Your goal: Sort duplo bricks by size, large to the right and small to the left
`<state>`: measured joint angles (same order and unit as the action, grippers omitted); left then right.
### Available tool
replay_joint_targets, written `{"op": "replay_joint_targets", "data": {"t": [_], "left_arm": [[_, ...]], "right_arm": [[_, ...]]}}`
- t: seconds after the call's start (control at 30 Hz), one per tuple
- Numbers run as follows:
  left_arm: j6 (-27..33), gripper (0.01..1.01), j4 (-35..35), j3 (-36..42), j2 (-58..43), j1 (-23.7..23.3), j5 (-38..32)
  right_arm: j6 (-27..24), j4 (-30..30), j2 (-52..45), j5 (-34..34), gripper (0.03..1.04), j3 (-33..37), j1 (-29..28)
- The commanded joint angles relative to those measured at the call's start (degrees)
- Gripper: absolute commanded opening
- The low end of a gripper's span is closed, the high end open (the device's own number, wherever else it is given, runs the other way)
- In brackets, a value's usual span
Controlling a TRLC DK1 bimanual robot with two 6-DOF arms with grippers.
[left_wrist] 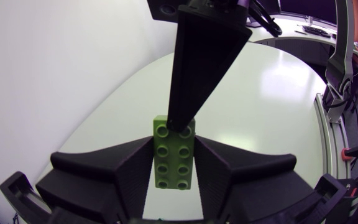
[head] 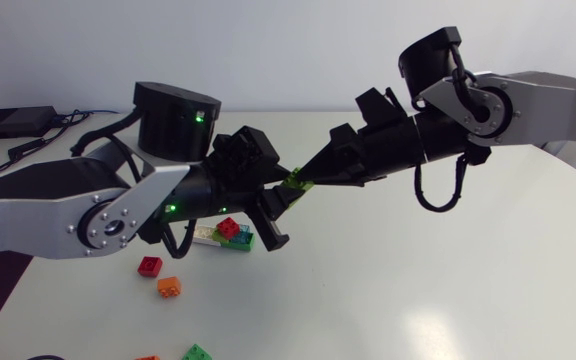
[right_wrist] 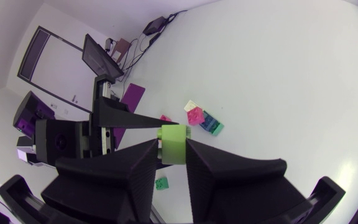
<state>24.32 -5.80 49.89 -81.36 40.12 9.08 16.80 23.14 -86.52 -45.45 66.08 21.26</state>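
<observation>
My left arm (head: 68, 215) comes in from the left edge of the head view and reaches toward the middle, raised above the table (head: 448, 290). Below it, in the lower left of that view, loose bricks lie on the white surface. A red brick (head: 149, 265) has an orange brick (head: 169, 286) just beside it, and a green brick (head: 197, 352) sits down at the bottom edge. A little to their right, a small cluster of bricks (head: 226, 236) in white, red and green lies under my left wrist.

My left gripper (left_wrist: 173, 142) pinches a lime brick (left_wrist: 174, 168) by its long sides. The brick is two studs wide and four long, with its studs facing the camera, and it is held in the air near the middle of the head view.

My right gripper (right_wrist: 173, 146) clamps the same lime brick at its far end, one finger on each side, so both hands grip it at once. In the left wrist view one right finger (left_wrist: 204, 56) lies across the brick's last studs.

My right arm (head: 528, 100) runs off to the upper right edge of the head view.
</observation>
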Motion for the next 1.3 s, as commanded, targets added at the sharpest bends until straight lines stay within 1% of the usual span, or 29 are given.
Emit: {"op": "replay_joint_targets", "data": {"t": [0.0,0.03,0.07,0.1,0.3,0.4,0.5,0.57,0.73,0.77,0.87,0.97,1.07,1.1,1.13,1.2,1.23,1.27], "left_arm": [[-0.85,0.4,0.27,1.18,1.03,-0.48,0.67],[-0.85,0.525,0.53,1.26,0.94,-0.57,0.59],[-0.85,0.787,0.71,1.35,0.77,-0.66,0.59],[-0.67,1.002,0.97,1.53,0.68,-0.83,0.5],[-0.41,0.995,1.14,1.79,0.68,-3.2,0.5],[0.03,0.99,2.46,1.35,1.91,-5.23,0.5],[0.38,0.99,2.9,-0.67,3.84,-8.48,0.5],[0.38,0.99,3.25,-2.6,4.02,-10.85,0.67],[1.88,0.99,3.34,-8.4,1.56,-15.51,0.76],[1.96,0.99,3.34,-9.11,1.03,-16.21,0.76],[2.58,0.99,3.25,-10.07,-1.52,-17.71,0.85],[2.67,0.99,3.17,-10.16,-3.8,-18.32,0.85],[2.67,0.99,2.55,-9.9,-6.62,-18.41,0.85],[2.58,0.99,2.2,-9.55,-7.49,-18.32,0.85],[2.4,0.99,1.76,-9.2,-8.29,-18.32,0.85],[0.73,0.99,1.85,-7.96,-9.78,-18.32,0.85],[0.12,0.99,1.94,-7.35,-10.57,-18.23,0.85],[-0.41,0.99,2.02,-6.91,-11.45,-18.15,0.85]], "right_arm": [[1.04,-0.9,0.3,1.42,0.05,-2.1,-0.6],[1.04,-0.99,0.39,1.42,0.05,-2.19,-0.78],[1.04,-1.16,0.56,1.42,0.05,-2.28,-0.95],[1.13,-1.34,0.74,1.42,0.05,-2.19,-1.48],[1.75,-1.34,2.76,0.45,0.05,-1.75,-7.02],[0.96,-0.46,4.52,-1.39,0.05,-3.51,-11.68],[-1.94,1.91,5.22,-3.77,0.05,-5.62,-18.88],[-3.88,3.67,4.78,-4.12,0.05,-7.2,-23.45],[-8.8,7.36,-0.75,-3.5,0.05,-11.33,-30.66],[-9.77,8.15,-2.42,-3.15,0.06,-11.68,-31.45],[-14.95,12.72,-8.14,-0.34,0.1,-11.68,-32.51],[-16.09,12.81,-10.6,3.44,0.2,-13.0,-32.77],[-16.88,12.02,-11.83,5.46,0.22,-14.14,-33.65],[-16.97,12.02,-12.09,5.64,0.28,-13.97,-34.09],[-16.97,12.11,-12.09,6.87,0.41,-13.79,-34.35],[-16.97,12.72,-12.18,9.15,0.83,-13.26,-34.53],[-16.97,13.16,-12.36,10.03,0.97,-12.91,-34.62],[-16.97,13.6,-12.44,10.47,1.0,-12.56,-34.62]]}}
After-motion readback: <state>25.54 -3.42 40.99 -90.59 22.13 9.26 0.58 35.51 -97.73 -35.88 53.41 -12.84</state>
